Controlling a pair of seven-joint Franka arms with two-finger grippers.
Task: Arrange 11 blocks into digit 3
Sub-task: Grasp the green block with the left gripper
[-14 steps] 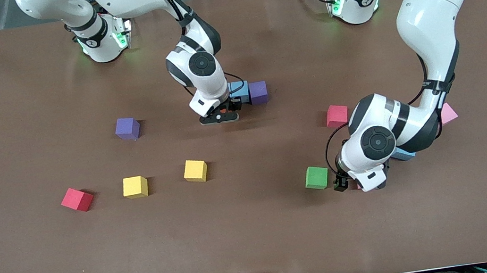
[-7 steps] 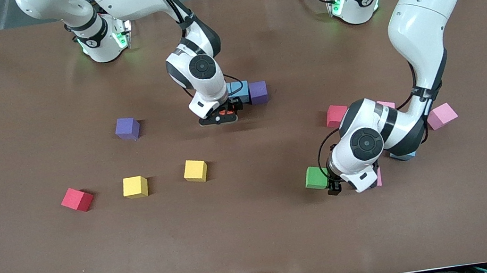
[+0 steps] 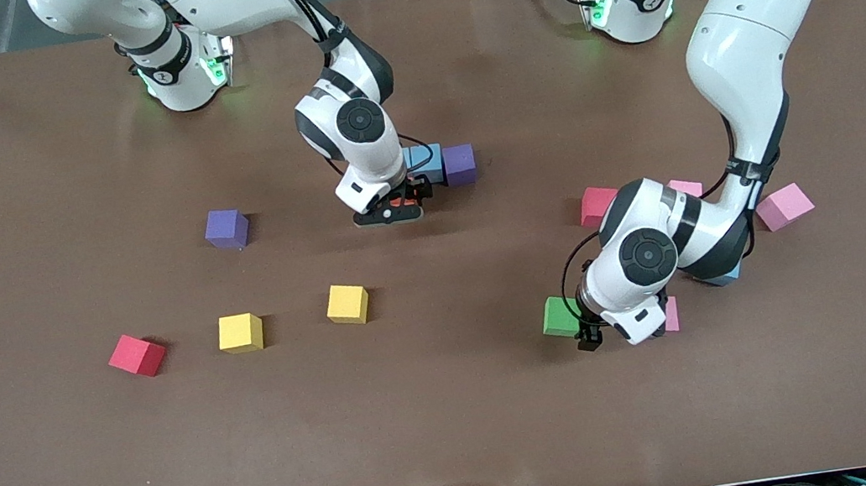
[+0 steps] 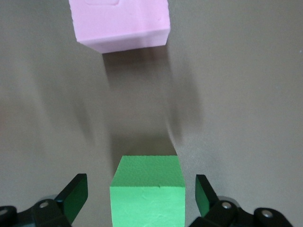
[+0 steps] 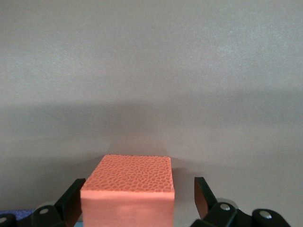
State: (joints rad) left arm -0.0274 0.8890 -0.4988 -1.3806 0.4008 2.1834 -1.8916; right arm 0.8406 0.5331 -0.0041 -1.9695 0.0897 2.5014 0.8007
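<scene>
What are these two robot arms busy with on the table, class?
They are arranging coloured foam cubes into a digit 3. The right gripper stands open around an orange block set down beside a blue block and a purple block, the start of a row. The left gripper is open, with a green block between its fingers and a pink block close by. Other cubes lie scattered on the table.

Front view high, facing robots — wrist views close, tableward
</scene>
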